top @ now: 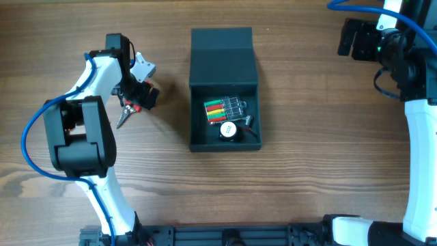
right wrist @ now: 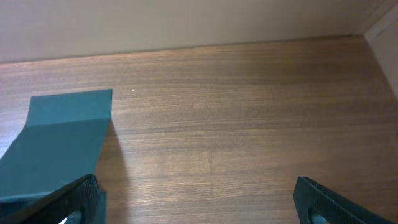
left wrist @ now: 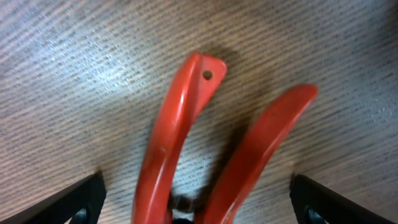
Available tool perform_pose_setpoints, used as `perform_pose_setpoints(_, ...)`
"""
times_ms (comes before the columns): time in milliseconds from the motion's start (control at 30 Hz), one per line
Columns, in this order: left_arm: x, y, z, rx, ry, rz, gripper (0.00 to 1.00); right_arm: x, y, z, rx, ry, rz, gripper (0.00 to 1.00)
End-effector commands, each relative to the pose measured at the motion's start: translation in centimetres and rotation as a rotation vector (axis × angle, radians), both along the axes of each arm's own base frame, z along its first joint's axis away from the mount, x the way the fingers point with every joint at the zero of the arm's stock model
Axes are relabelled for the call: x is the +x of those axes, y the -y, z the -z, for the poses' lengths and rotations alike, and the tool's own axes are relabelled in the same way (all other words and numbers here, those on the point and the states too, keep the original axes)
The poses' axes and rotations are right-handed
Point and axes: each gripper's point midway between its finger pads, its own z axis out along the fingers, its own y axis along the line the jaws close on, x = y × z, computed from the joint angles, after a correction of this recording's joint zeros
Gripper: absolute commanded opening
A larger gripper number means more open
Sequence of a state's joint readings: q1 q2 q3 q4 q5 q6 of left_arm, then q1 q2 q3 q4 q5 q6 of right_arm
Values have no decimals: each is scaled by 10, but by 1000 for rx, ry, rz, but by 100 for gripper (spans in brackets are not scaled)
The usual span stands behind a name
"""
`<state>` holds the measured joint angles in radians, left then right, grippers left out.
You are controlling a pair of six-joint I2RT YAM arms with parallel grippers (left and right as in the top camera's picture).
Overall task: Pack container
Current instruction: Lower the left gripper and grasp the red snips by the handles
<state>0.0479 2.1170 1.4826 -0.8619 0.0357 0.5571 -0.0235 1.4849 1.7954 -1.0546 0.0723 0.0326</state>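
The dark teal container stands open at the table's middle, its flap lid folded back. Inside lie coloured tools and a round white item. Red-handled pliers lie on the table at the left. My left gripper is over them. In the left wrist view the two red handles lie on the wood between my wide-open fingers, which do not touch them. My right gripper is open and empty at the far right; its view shows the lid at the left.
A wall edge runs along the table's far side in the right wrist view. Blue cables hang by both arms. A black rail lies along the table's front edge.
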Motion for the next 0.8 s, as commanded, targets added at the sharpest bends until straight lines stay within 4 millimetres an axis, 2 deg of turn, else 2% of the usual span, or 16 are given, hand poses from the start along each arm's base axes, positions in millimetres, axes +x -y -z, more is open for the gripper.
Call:
perform_pose_setpoints(0,-8,5,6,-30,-42,11,92,2,5,3,-16,-9,13,100)
perform_pose_setpoints(133,-11,5,6,-30,-53,11,79,2,5,3,-16,-9,13,100)
perform_pose_setpoints(233,-12,5,6,-30,-56,12,76,2,5,4,-16,-10,13,100)
perform_pose_setpoints(367,-12,5,6,-30,-56,11,67,2,5,4,-16,-10,13,100)
perform_pose_setpoints(767,-14,5,6,-31,-65,3,59,2,5,4,-16,-10,13,100)
